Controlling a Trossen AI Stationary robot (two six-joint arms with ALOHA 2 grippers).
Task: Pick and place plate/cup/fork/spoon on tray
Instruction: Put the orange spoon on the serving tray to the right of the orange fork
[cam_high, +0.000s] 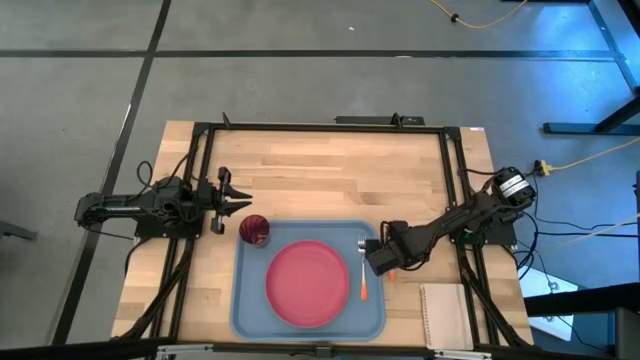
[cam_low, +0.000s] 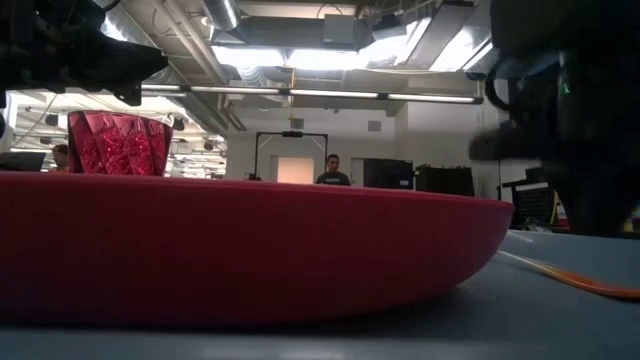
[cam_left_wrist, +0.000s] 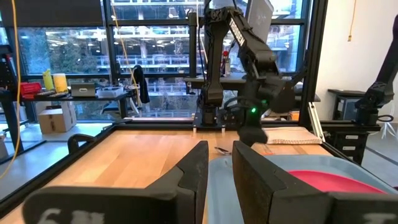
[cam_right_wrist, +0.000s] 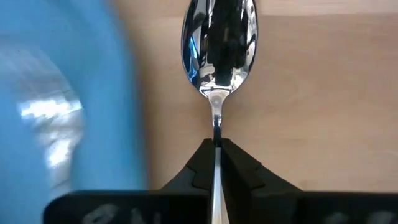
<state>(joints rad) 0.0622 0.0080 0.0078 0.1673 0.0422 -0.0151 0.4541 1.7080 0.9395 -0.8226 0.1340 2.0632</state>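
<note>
The light blue tray (cam_high: 245, 300) holds the pink-red plate (cam_high: 307, 283) in its middle, the dark red cup (cam_high: 254, 230) upright in its far left corner, and the fork (cam_high: 362, 268) lying right of the plate. My right gripper (cam_high: 383, 257) stands at the tray's right rim, shut on the spoon (cam_right_wrist: 217, 43), which shows over bare wood beside the tray's edge (cam_right_wrist: 93, 93). My left gripper (cam_high: 222, 200) is open and empty just left of the cup, off the tray's far left corner. My right gripper pinches the spoon's thin neck (cam_right_wrist: 216, 138), just behind the silver bowl, between its two fingertips. The fingers point almost straight down, across the spoon. The bowl sticks out past the fingertips over the wood; I cannot tell whether it touches the table.
A white notepad (cam_high: 445, 315) lies on the table's near right, right of the tray. Bare wood (cam_high: 330, 170) fills the far half of the table. The black frame rails (cam_high: 460, 180) run along the table's sides. People stand far back in the room (cam_low: 332, 172).
</note>
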